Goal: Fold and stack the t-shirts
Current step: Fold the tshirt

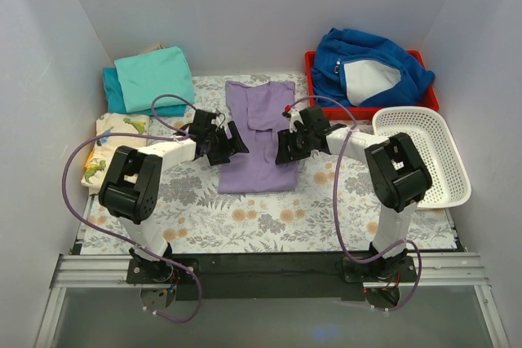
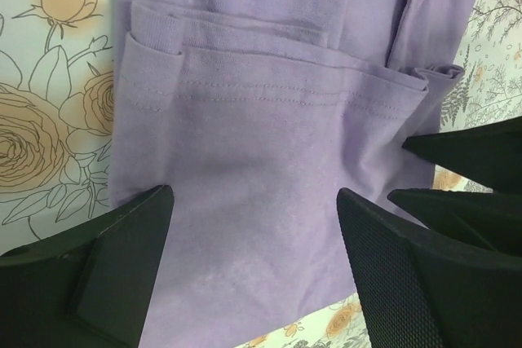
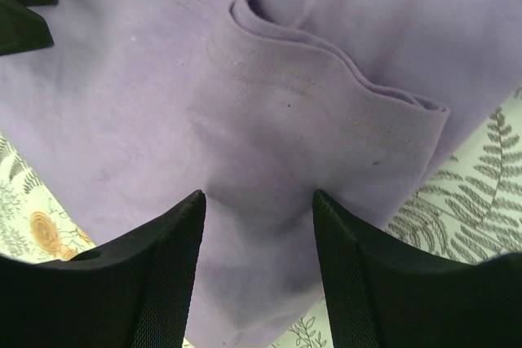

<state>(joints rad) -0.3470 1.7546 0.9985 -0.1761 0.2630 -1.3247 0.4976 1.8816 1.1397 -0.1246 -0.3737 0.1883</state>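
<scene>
Location of lavender tee?
> Mid-table, flat on floral cloth, sides folded in to a long strip, sleeve hem lying on top.

Left gripper?
> At tee's left edge. Wrist cam showed fingers wide apart w/ fabric lying flat between them, nothing pinched.

Right gripper?
> Opposite side, at right edge, pointed at the left one. Jaws were apart too, narrower gap, cloth creased a bit between tips; no clamp seen.

Other tees?
> Turquoise tee sat folded on darker teal tee, back-left corner.

Anything else?
> Blue fleece in red tray back right, white basket at right, dino-print cloth at left edge.
</scene>
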